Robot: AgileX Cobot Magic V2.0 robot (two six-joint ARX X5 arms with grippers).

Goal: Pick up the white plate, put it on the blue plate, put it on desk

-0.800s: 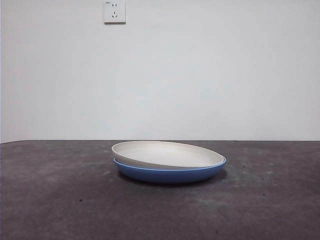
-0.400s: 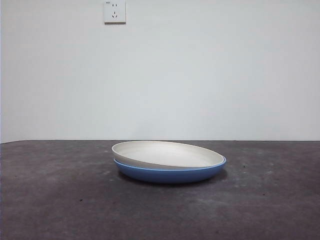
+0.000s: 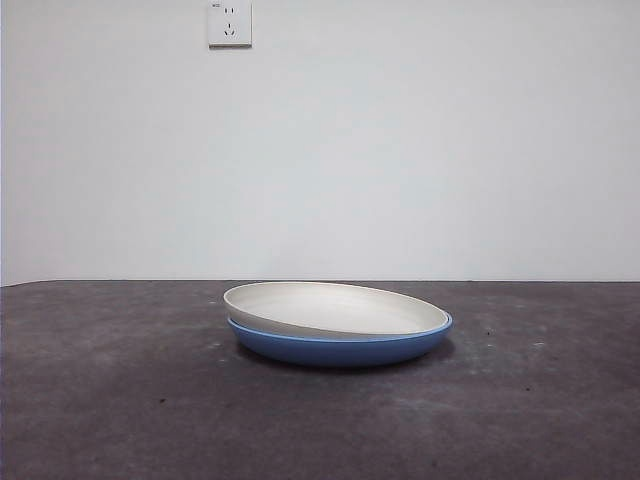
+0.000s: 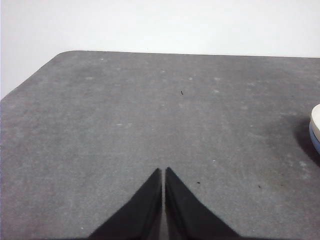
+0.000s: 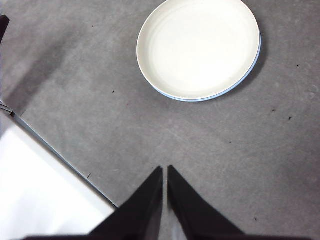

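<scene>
The white plate (image 3: 330,308) rests inside the blue plate (image 3: 340,349) in the middle of the desk (image 3: 120,400), slightly tilted and shifted left. In the right wrist view the white plate (image 5: 197,47) covers nearly all of the blue plate (image 5: 252,65), whose rim shows as a thin arc. My right gripper (image 5: 164,170) is shut and empty, well back from the plates above bare desk. My left gripper (image 4: 163,171) is shut and empty too, with the plates' edge (image 4: 315,127) just visible at the side of its view.
A wall socket (image 3: 229,22) sits high on the white wall behind the desk. The desk edge (image 5: 60,155) runs close to my right gripper, with white floor beyond it. The desk's rounded corner (image 4: 60,55) shows in the left wrist view.
</scene>
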